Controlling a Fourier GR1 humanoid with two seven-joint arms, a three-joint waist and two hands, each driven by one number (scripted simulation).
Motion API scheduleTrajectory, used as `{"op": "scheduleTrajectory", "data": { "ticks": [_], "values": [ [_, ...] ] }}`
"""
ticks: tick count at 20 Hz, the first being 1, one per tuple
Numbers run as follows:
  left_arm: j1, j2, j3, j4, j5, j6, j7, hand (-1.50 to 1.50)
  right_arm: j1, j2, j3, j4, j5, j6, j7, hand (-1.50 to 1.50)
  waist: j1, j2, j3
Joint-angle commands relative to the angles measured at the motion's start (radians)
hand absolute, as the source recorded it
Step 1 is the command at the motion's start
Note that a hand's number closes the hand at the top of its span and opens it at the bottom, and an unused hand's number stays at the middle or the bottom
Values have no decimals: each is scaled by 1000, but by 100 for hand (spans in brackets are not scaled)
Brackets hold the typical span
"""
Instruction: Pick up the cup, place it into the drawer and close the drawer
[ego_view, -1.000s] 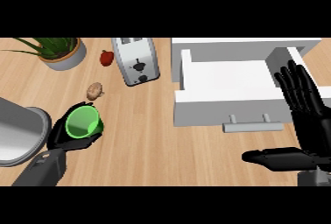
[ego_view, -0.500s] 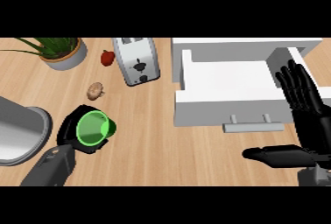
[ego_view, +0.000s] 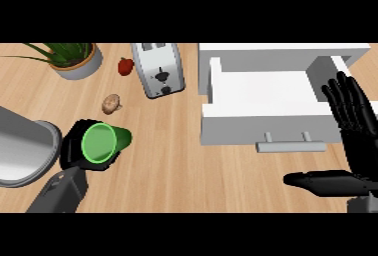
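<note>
Green cup (ego_view: 105, 142) near left on the counter, wrapped by the curled fingers of the left hand (ego_view: 80, 150). Probably light, stiff, slippery; best gripped around the wall. Right hand (ego_view: 353, 131) resting with straight fingers beside the open drawer (ego_view: 266, 122).

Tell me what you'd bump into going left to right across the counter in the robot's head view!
Silver pot → left hand holding the green cup → toaster → open white drawer → right hand, open at the right edge.
</note>
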Motion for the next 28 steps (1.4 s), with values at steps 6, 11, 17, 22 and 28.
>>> {"op": "scheduleTrajectory", "data": {
  "ticks": [6,11,17,22,28],
  "values": [
    [-48,-40,-26,-146,23,-43,-66,150,14,-26,-44,-1,-38,24,2,-150,13,-8,3],
    [-120,-103,-86,-324,18,67,77,150,29,-9,-22,-38,-5,-3,37,-150,25,-17,4],
    [-156,-188,-167,-564,13,212,285,150,55,-10,-45,6,-12,13,-28,-150,24,-14,4],
    [-243,-207,-234,-695,18,295,491,150,23,-27,-74,-9,-46,17,7,-150,20,-12,4],
    [-377,-209,-344,-726,11,457,659,150,70,-32,-78,16,-52,56,-56,-150,11,-9,4]
  ]
}}
